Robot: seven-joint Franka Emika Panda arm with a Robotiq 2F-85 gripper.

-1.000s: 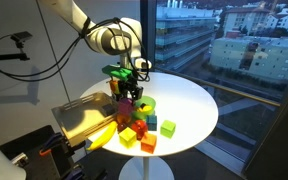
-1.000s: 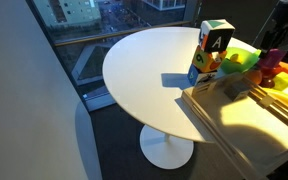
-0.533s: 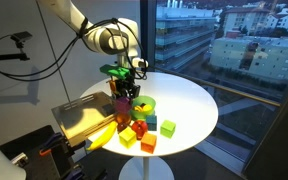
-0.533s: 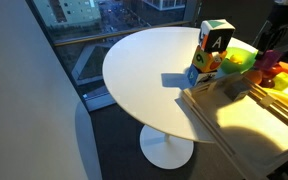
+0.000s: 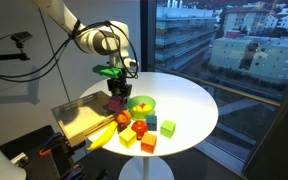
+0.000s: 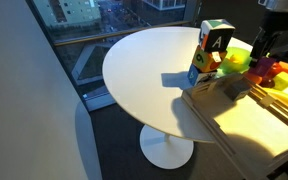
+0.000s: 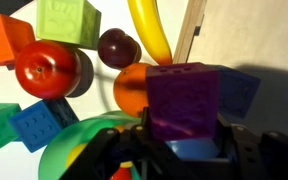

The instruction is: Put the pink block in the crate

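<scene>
My gripper (image 5: 115, 97) is shut on the pink block (image 5: 116, 104) and holds it in the air, over the near edge of the tan crate (image 5: 76, 119), beside the green bowl (image 5: 141, 104). In the wrist view the block (image 7: 184, 100) looks magenta-purple and sits clamped between the two black fingers of the gripper (image 7: 182, 138). The crate's wooden wall (image 7: 190, 28) runs behind it, with the crate floor to the right. In an exterior view the gripper (image 6: 263, 45) hangs at the far edge of the crate (image 6: 246, 122); there I can also make out the block.
On the round white table (image 5: 189, 105) lie a banana (image 5: 104, 137), a red fruit (image 5: 139, 128), an orange cube (image 5: 147, 145), a yellow cube (image 5: 129, 137) and a green cube (image 5: 168, 127). A stack of three lettered blocks (image 6: 213, 50) stands by the crate.
The gripper has moved with the pink block away from the pile of toys and bowl, sideways toward the crate. The toys on the table have not moved.
</scene>
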